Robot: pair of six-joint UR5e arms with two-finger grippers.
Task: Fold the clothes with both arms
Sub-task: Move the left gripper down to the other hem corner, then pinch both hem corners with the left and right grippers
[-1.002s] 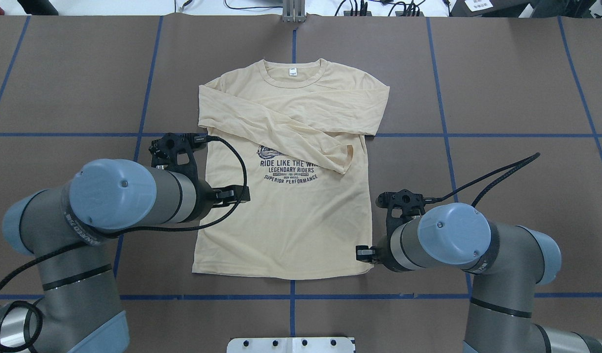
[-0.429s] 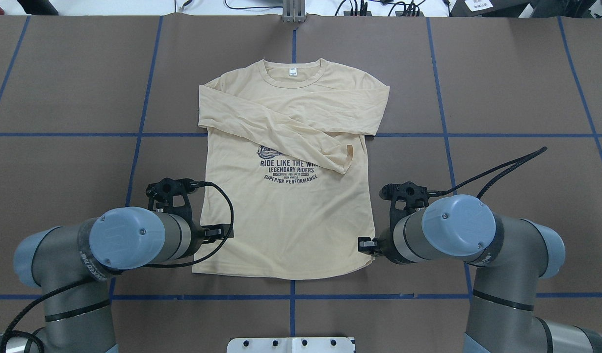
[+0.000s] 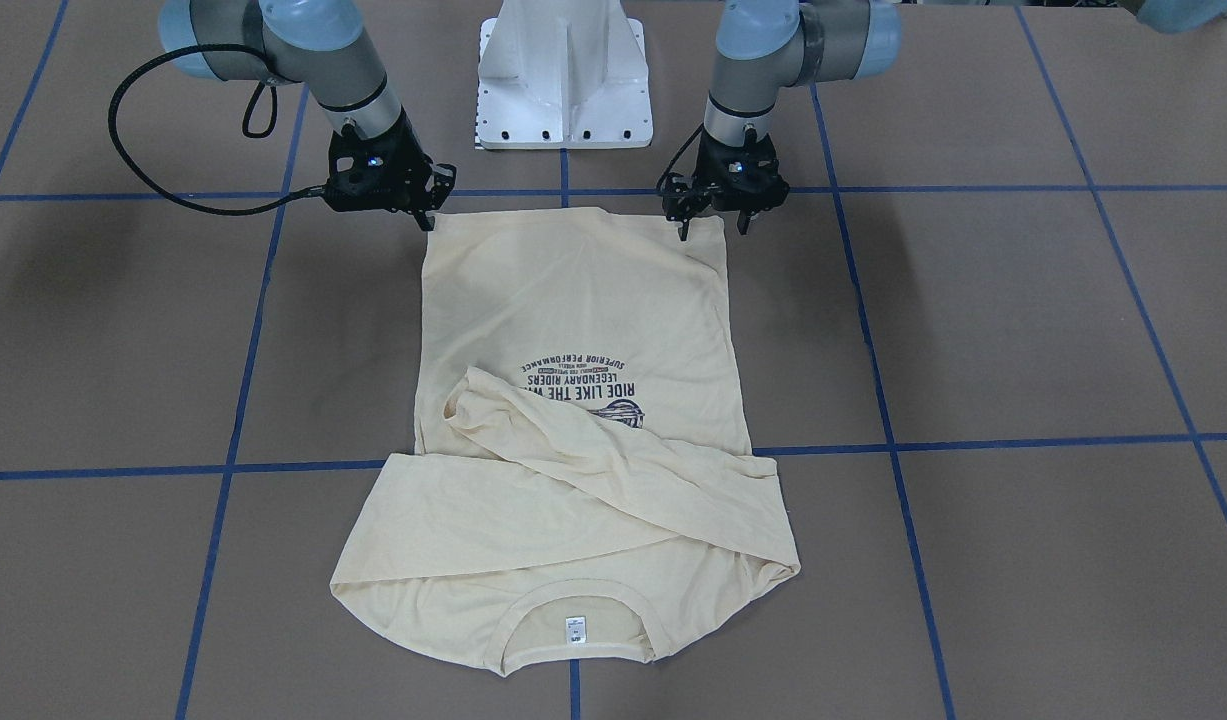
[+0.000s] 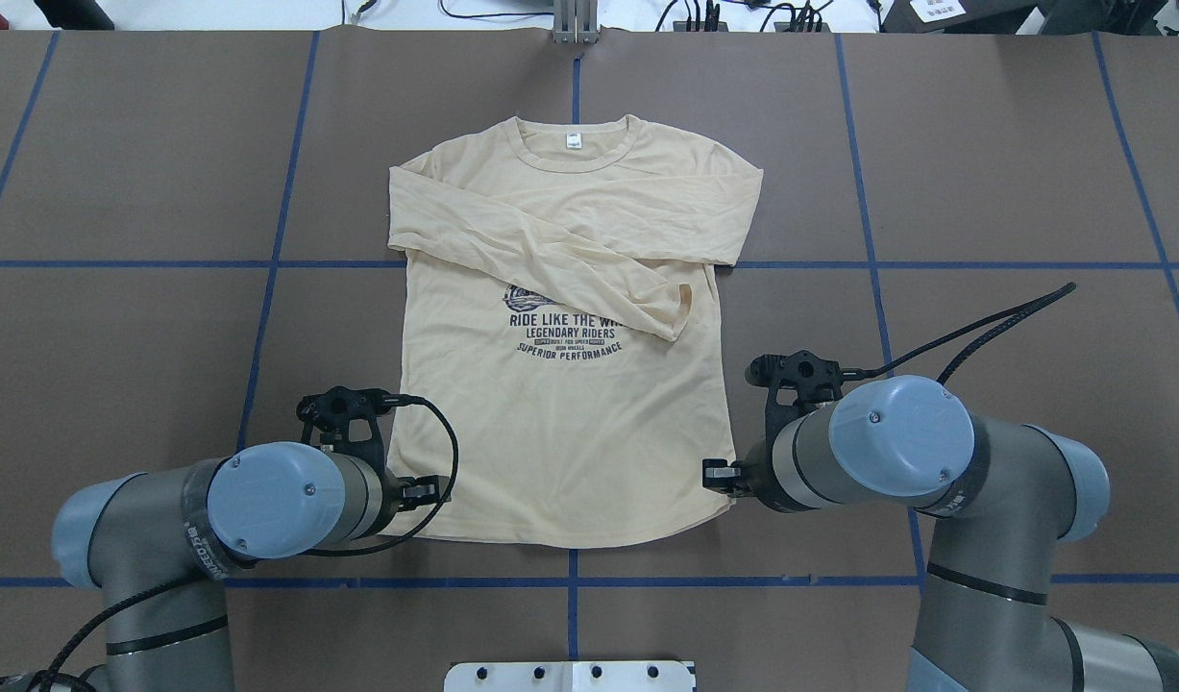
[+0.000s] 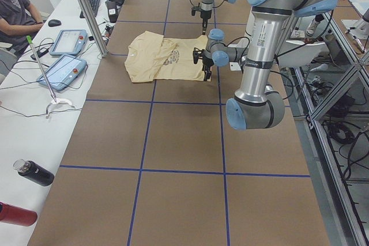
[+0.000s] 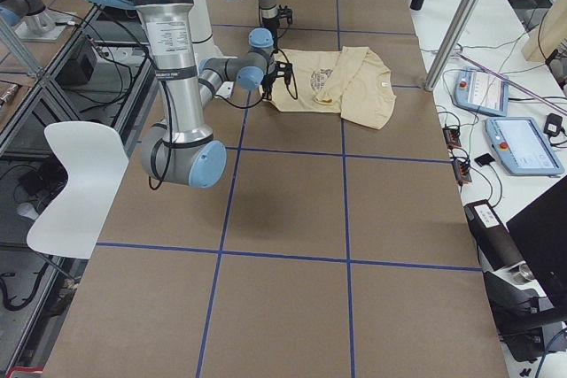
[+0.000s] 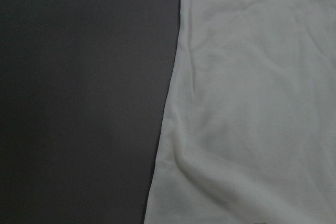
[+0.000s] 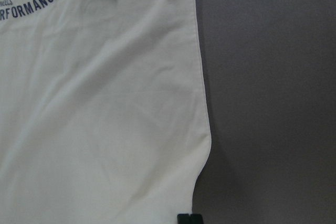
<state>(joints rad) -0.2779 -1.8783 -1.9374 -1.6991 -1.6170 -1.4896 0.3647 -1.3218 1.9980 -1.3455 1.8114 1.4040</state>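
Observation:
The cream long-sleeved T-shirt (image 4: 560, 423) lies flat and print up on the brown table, both sleeves folded across the chest, the neck label at the far end. My left gripper (image 3: 713, 226) hangs open, its two fingertips astride the hem corner on that side. The left wrist view shows only the shirt's side edge (image 7: 252, 103) and no fingers. My right gripper (image 3: 425, 218) comes to a single point on the other hem corner. Its closed tips (image 8: 189, 217) meet the shirt's edge (image 8: 105, 103), which curls up over a shadow.
The white pedestal base (image 3: 563, 80) stands just behind the hem, between the two arms. Blue tape lines (image 4: 570, 580) cross the brown table cover. A side bench holds tablets (image 5: 60, 70) and bottles (image 5: 34, 172), and a person (image 5: 14, 10) sits there. A white chair (image 6: 75, 174) stands by the robot.
My left arm has drawn back along the shirt's side from level with the print to the hem corner. The right arm shifted slightly forward, and the hem corner under it now curves upward.

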